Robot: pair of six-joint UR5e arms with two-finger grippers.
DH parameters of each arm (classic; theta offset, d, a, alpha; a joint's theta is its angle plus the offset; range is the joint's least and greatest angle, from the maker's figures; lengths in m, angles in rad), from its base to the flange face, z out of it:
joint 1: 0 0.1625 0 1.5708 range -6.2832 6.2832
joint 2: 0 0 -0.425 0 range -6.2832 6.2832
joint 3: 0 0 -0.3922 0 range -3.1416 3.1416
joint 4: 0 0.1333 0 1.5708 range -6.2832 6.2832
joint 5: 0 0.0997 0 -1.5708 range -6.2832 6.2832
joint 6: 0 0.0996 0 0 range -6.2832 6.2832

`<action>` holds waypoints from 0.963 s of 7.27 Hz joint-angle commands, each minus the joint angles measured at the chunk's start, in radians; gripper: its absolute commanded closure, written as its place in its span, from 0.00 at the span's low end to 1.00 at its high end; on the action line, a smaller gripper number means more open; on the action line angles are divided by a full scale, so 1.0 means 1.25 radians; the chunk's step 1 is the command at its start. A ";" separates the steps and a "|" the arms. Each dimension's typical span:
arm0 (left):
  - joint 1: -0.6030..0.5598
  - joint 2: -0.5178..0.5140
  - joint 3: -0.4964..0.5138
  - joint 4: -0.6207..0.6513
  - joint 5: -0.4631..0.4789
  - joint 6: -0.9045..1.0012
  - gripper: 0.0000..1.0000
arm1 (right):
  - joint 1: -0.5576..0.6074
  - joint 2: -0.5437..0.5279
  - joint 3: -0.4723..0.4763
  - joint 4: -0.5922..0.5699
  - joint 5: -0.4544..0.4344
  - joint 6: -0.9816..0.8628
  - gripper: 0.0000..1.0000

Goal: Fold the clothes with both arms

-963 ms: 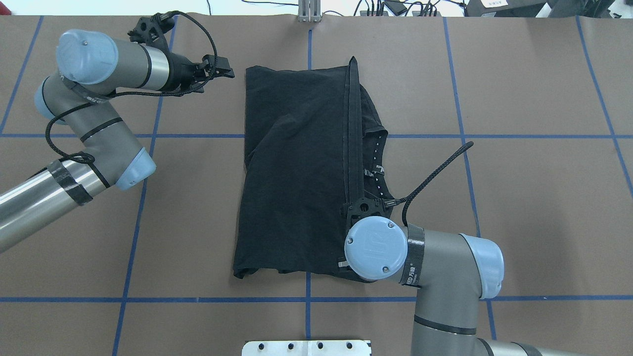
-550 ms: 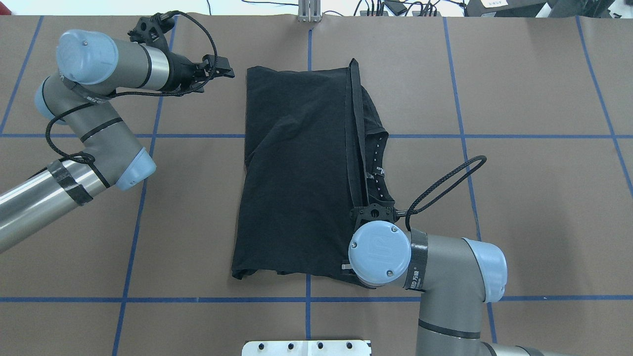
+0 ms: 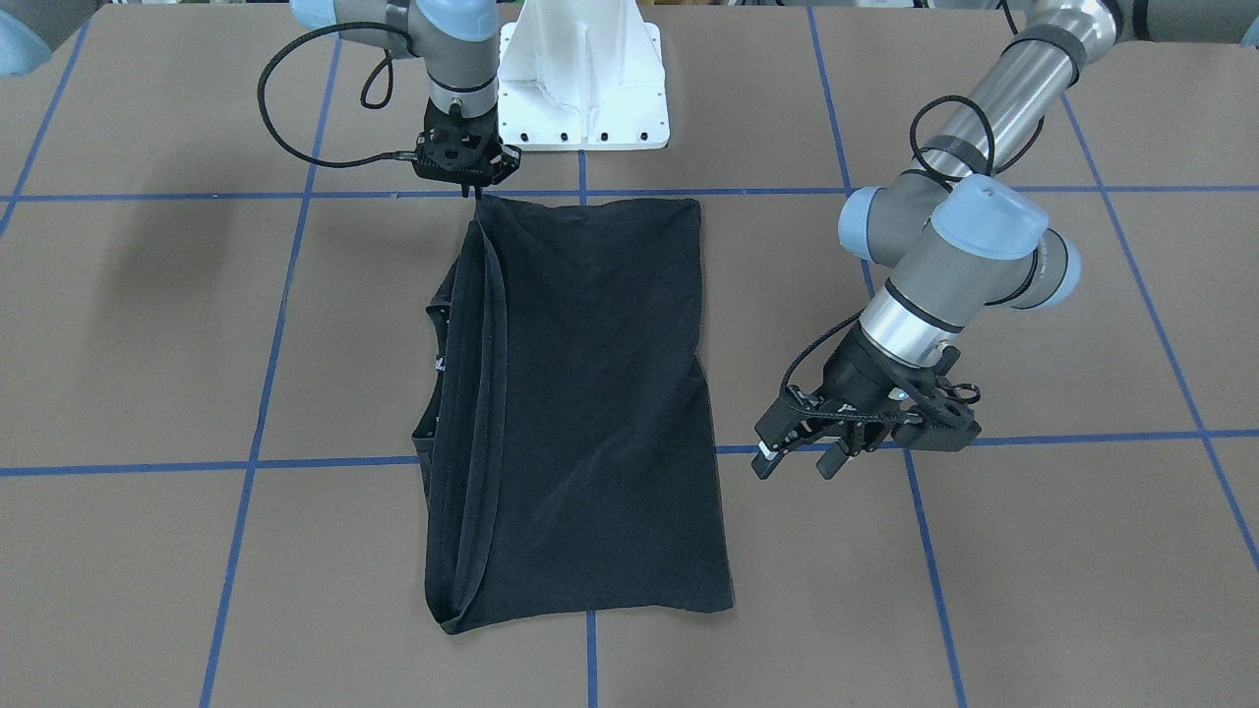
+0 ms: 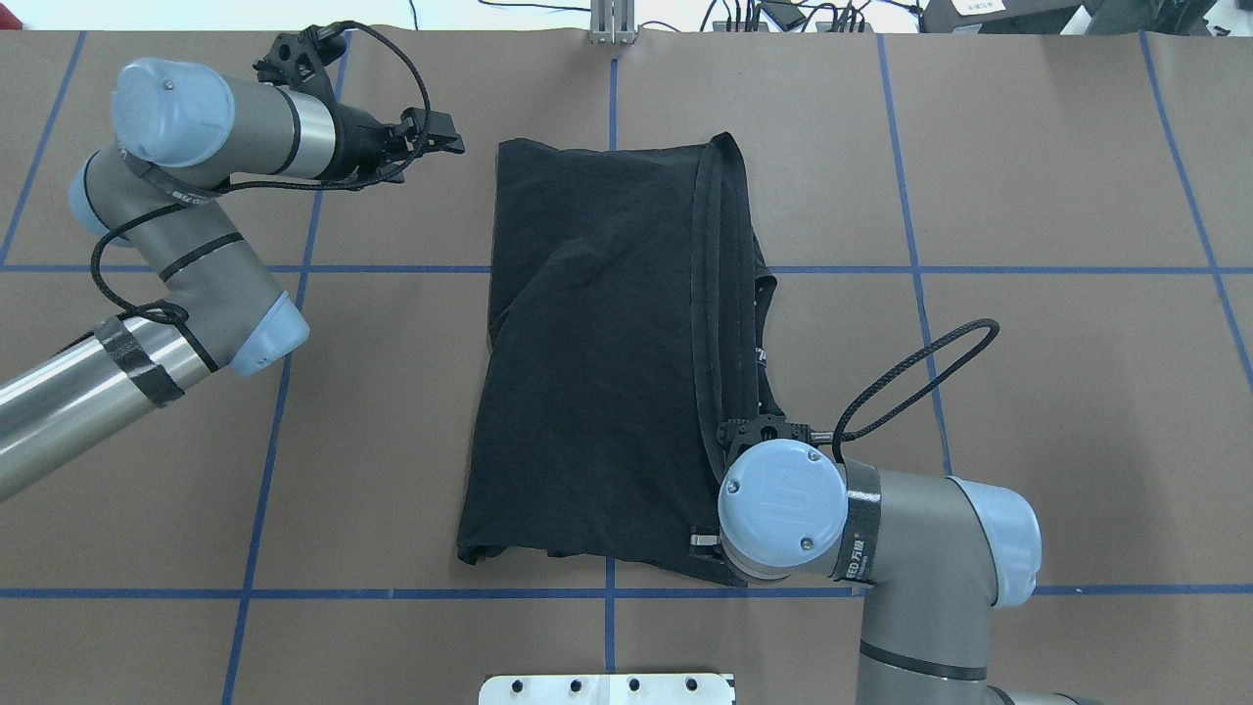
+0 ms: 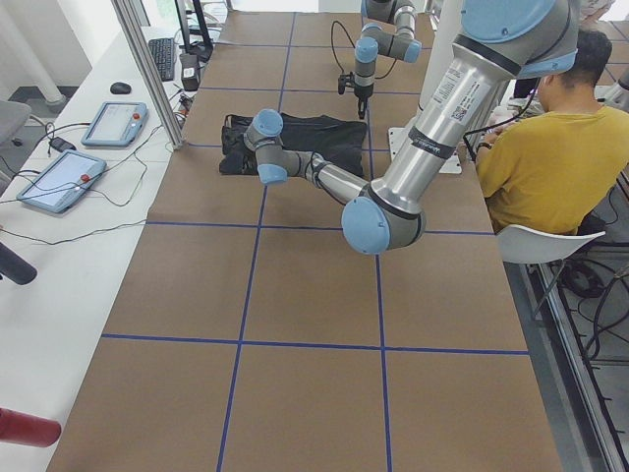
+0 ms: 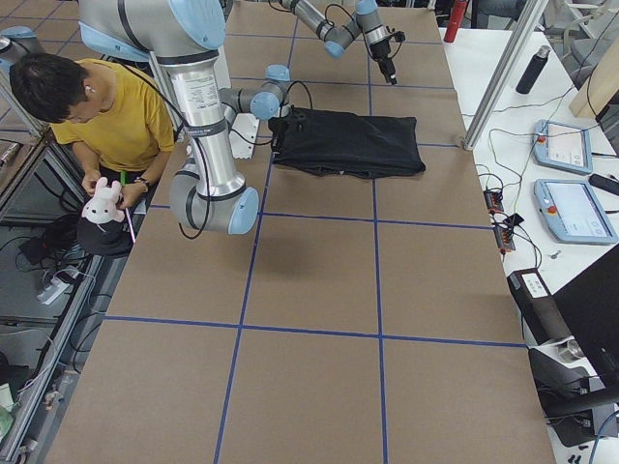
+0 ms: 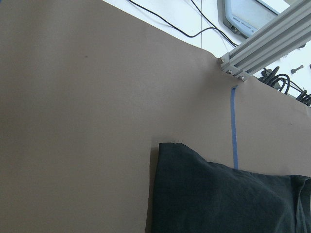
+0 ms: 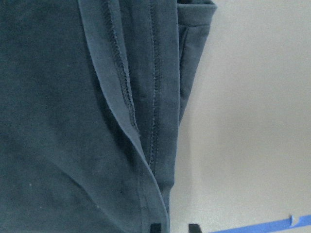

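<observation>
The black T-shirt (image 4: 587, 343) lies folded lengthwise in the middle of the table, logo hidden; it also shows in the front view (image 3: 590, 393). Its stitched hem runs along the side toward my right arm. My right gripper (image 3: 470, 189) points straight down at the shirt's corner nearest the robot and is just opening at the hem there. The right wrist view shows the hem edge (image 8: 146, 145) running between the fingertips (image 8: 154, 227). In the overhead view the wrist hides this gripper. My left gripper (image 3: 799, 460) is open and empty, hovering off the shirt's far corner (image 7: 170, 155), also seen overhead (image 4: 448, 135).
The white pedestal base (image 3: 582, 88) stands at the robot's edge. An aluminium post (image 4: 612, 24) stands at the far edge. A person in a yellow shirt (image 6: 97, 106) sits beside the robot. Tablets (image 5: 98, 123) lie on the side table.
My right gripper has moved to the right and toward the robot, dragging the hem layer with it. The taut, raised hem line has settled lower and shifted right. The left arm has not moved.
</observation>
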 commanded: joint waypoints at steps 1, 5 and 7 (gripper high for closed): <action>0.000 0.001 0.000 0.000 0.000 0.000 0.00 | 0.003 -0.005 0.033 0.001 -0.002 0.049 0.42; 0.000 0.001 0.002 0.000 0.000 0.000 0.00 | 0.006 -0.003 -0.009 0.131 -0.144 0.554 0.45; 0.000 0.001 0.002 0.000 0.000 0.000 0.00 | 0.001 -0.005 -0.060 0.189 -0.149 0.560 0.39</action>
